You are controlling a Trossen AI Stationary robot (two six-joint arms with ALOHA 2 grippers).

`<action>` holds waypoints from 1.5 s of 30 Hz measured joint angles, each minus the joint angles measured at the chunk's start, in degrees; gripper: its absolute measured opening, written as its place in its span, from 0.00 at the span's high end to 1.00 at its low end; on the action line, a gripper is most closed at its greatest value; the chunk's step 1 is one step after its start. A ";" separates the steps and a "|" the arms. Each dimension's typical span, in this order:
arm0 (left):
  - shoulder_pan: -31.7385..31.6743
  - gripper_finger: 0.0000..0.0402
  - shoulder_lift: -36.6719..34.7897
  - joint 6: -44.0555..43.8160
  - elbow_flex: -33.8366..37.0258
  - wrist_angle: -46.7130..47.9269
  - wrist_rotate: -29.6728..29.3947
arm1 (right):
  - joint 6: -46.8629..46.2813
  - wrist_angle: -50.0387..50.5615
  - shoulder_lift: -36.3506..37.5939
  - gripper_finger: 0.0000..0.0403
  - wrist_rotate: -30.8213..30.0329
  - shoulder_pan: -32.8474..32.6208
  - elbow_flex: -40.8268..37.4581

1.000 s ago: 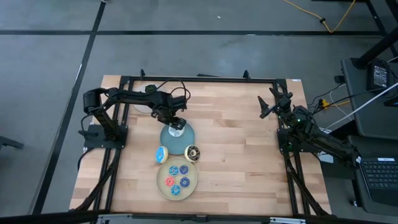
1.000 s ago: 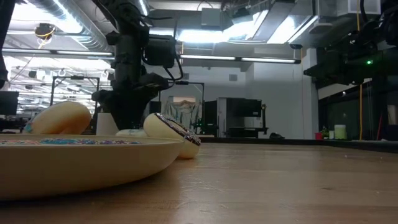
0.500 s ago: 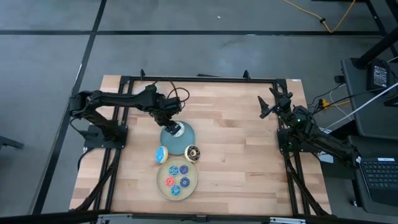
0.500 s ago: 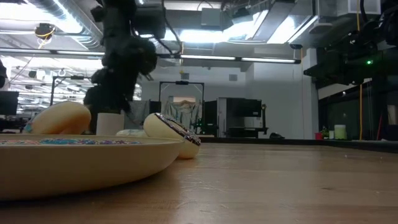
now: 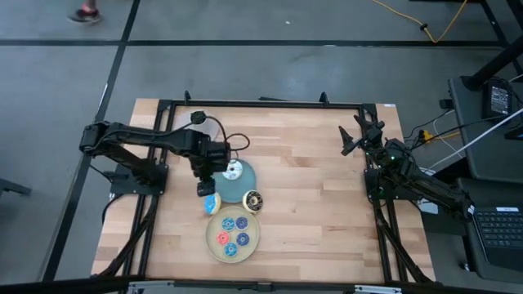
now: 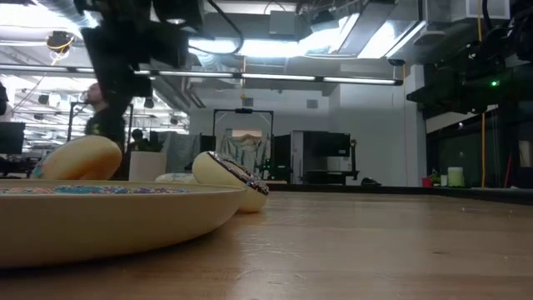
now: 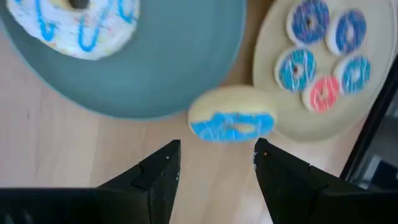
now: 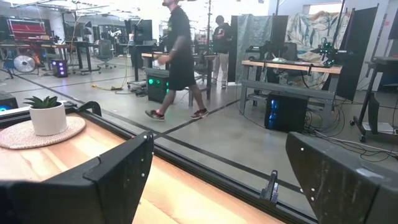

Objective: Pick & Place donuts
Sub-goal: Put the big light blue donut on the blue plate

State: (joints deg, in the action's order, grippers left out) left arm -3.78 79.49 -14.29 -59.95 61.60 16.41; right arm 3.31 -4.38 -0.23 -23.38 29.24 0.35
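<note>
Change first: the left gripper (image 5: 205, 186) has left the white donut (image 5: 233, 171) on the blue plate (image 5: 243, 189) and swung toward the near left, so it now hangs over the blue-iced donut (image 5: 212, 202) at that plate's near-left rim. In the left wrist view its fingers (image 7: 155, 179) stand spread and empty, with the blue-iced donut (image 7: 232, 121) just ahead of the gap between them. The right gripper (image 5: 353, 139) has not shifted; it waits near the far right of the table (image 5: 310, 204), its fingers (image 8: 106, 180) spread wide with nothing held.

The donuts sit bunched left of centre. The table's right half lies bare, a potted plant stands on a round mat at the far left, and a black frame runs round the edge.

The white donut (image 7: 78, 25) bears blue squiggles and sprinkles. The blue-iced donut has a cream body and touches the beige plate (image 5: 253, 241). A brown donut (image 5: 253, 201) leans between the two plates. The beige plate (image 7: 267, 74) holds four blue rings and one pink ring (image 7: 323, 95).
</note>
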 joint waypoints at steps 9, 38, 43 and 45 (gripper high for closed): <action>4.61 0.51 -0.07 6.41 -4.91 5.47 -0.40 | 0.00 -0.02 -0.01 0.09 0.02 0.00 0.01; 16.95 0.54 4.98 -52.65 -9.37 6.05 -15.52 | 0.00 -0.02 0.00 0.09 0.00 0.00 0.00; 16.99 0.54 8.81 -61.23 -9.37 5.98 -15.60 | 0.00 -0.01 0.00 0.09 0.00 0.00 0.01; 17.11 0.54 10.19 -64.94 -9.37 5.93 -15.45 | 0.00 0.00 0.00 0.09 0.00 0.00 0.01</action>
State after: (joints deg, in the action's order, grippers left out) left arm 13.34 89.68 -79.24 -69.32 67.53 0.95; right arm 3.31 -4.38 -0.23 -23.38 29.23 0.35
